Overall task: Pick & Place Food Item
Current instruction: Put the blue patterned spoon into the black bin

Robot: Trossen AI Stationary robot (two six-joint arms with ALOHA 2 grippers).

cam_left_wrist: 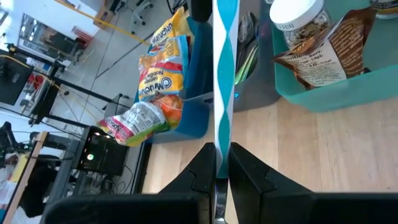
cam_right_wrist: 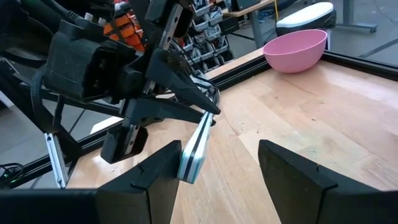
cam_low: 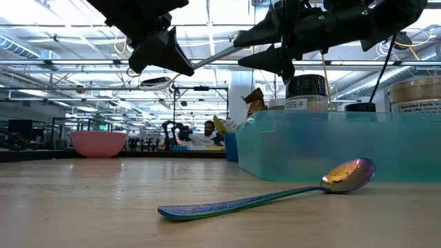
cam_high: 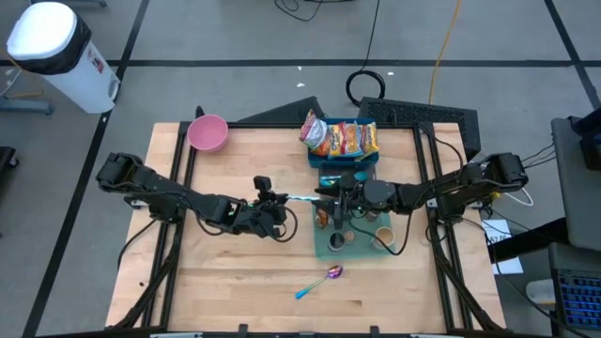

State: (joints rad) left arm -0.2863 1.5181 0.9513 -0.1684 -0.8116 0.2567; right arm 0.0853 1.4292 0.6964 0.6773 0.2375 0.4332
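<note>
snack bags (cam_left_wrist: 152, 93) partly behind blue bin, jar (cam_left_wrist: 298, 15) top cropped

Overhead, table-level, two wrist cameras; all share table (cam_high: 235, 272).

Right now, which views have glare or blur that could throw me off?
High view: the white bin is blown out by glare. Low view: bright ceiling lights behind the arms turn them into dark silhouettes, and the spoon's near handle end is soft. Left wrist view: the teal strip in the left pincer is sharp enough.
</note>
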